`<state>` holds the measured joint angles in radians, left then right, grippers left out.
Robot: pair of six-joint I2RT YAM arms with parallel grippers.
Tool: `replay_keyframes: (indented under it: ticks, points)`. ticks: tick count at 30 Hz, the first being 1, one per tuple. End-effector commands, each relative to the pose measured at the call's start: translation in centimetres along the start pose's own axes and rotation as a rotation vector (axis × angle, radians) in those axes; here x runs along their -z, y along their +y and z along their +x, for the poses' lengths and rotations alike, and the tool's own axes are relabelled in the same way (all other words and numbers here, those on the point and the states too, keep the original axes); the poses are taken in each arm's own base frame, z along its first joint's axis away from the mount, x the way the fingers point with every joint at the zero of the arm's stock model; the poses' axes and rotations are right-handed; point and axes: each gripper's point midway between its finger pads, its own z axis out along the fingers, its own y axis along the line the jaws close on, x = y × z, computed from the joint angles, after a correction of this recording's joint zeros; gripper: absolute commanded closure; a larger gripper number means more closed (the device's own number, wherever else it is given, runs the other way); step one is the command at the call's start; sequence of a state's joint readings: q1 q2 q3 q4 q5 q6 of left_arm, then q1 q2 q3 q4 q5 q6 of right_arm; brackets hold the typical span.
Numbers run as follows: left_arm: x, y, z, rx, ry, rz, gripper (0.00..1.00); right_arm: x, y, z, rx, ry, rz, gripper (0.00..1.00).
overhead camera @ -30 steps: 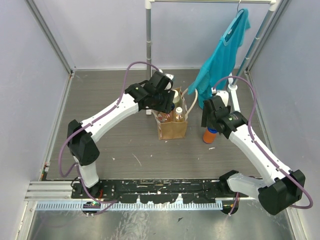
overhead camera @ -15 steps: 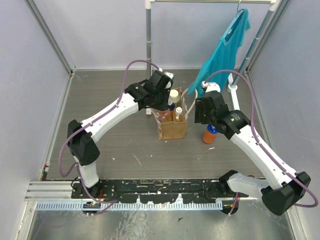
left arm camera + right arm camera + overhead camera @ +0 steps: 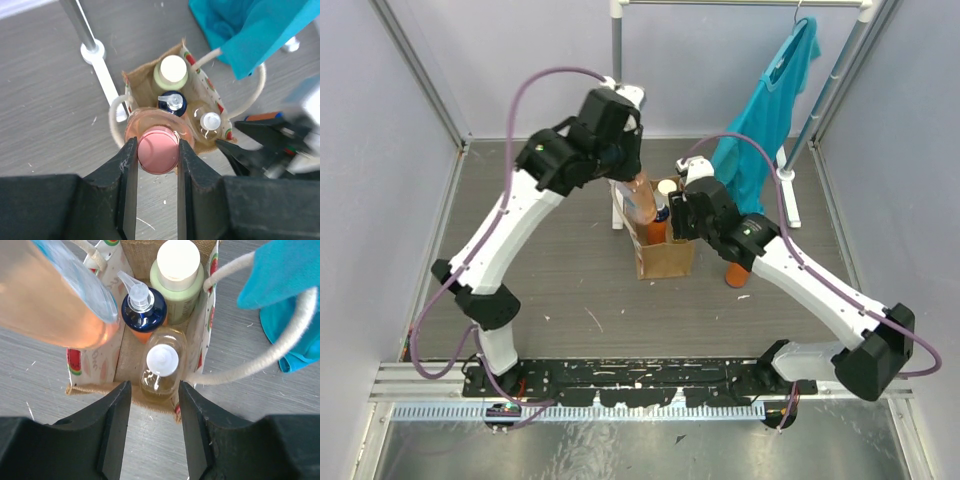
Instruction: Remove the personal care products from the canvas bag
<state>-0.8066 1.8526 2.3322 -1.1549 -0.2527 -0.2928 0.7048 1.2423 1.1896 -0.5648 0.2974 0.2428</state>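
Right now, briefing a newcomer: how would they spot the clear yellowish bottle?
Find the canvas bag on the table. Inside, the clear yellowish bottle is the see-through one; its neighbours are a white-topped pump bottle and a pale green bottle.

Tabletop [image 3: 570, 290]: grey wood-grain with small white marks, perhaps scratches or paint flecks.
Walls [image 3: 380, 200]: plain pale lavender panels at the left, far and right edges.
Frame posts [image 3: 420, 70]: grey metal, rising from the far corners.
Clothes rail [image 3: 617, 50]: white upright at the far edge, crossbar above; teal t-shirt [image 3: 770, 100] hanging toward the far right corner.
Near edge: aluminium rail [image 3: 420, 380] and black mounting plate [image 3: 620, 385].
Light: even, soft.
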Motion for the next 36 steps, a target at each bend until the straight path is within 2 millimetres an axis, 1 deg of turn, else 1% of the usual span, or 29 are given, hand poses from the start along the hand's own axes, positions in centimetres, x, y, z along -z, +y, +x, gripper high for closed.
replay_keyframes:
  ticks: [1,2,5,9,12,15,18,22,24,26,28,29,30,31,35,36]
  points:
    - [8.3,2.5,-5.1,0.049,-0.218,-0.034,1.0,-1.6,0.3,-1.9,0.009,-0.083,0.008,0.51]
    - [9.3,3.0,-5.4,0.058,-0.238,-0.045,1.0,-2.1,0.3,-1.7,0.01,-0.074,0.007,0.51]
    - [11.2,4.4,-5.3,0.07,-0.264,-0.082,1.0,-3.0,0.1,-1.1,0.017,-0.055,0.023,0.5]
    - [12.4,6.0,-4.7,0.088,-0.275,-0.142,1.0,-4.0,-0.3,-0.3,0.022,-0.034,0.052,0.49]
    - [12.2,6.9,-4.1,0.093,-0.271,-0.173,1.0,-4.6,-0.8,0.2,0.026,-0.022,0.076,0.48]
    - [10.9,7.6,-2.8,0.094,-0.235,-0.193,1.0,-5.2,-1.0,0.7,0.027,-0.011,0.085,0.49]
    - [8.8,7.9,-1.1,0.096,-0.193,-0.211,1.0,-5.8,-1.0,1.2,0.033,0.003,0.085,0.5]
    - [6.8,7.8,0.9,0.121,-0.193,-0.205,1.0,-6.3,-0.8,1.4,0.033,0.01,0.077,0.51]
    - [5.7,8.2,2.0,0.131,-0.188,-0.22,1.0,-6.4,-0.7,1.2,0.03,0.004,0.07,0.51]
    - [4.8,8.5,3.0,0.14,-0.182,-0.232,1.0,-6.4,-0.5,0.7,0.029,-0.008,0.061,0.57]
    - [4.0,8.6,4.0,0.15,-0.171,-0.237,1.0,-6.1,-0.4,0.2,0.032,-0.008,0.058,0.66]
    - [3.7,8.8,4.7,0.148,-0.156,-0.243,1.0,-5.9,-0.3,-0.2,0.034,-0.009,0.058,0.72]
    - [3.5,8.7,4.8,0.157,-0.165,-0.241,1.0,-5.6,-0.3,-0.6,0.036,-0.011,0.058,0.77]
    - [3.2,8.7,5.2,0.163,-0.165,-0.239,1.0,-5.2,-0.4,-1.3,0.035,-0.022,0.058,0.8]
    - [2.0,8.9,7.3,0.193,-0.15,-0.245,1.0,-2.6,-0.7,-5.1,0.021,-0.102,0.07,0.82]
    - [1.3,9.0,8.5,0.197,-0.132,-0.249,1.0,-1.8,-1.0,-6.2,0.019,-0.121,0.087,0.82]
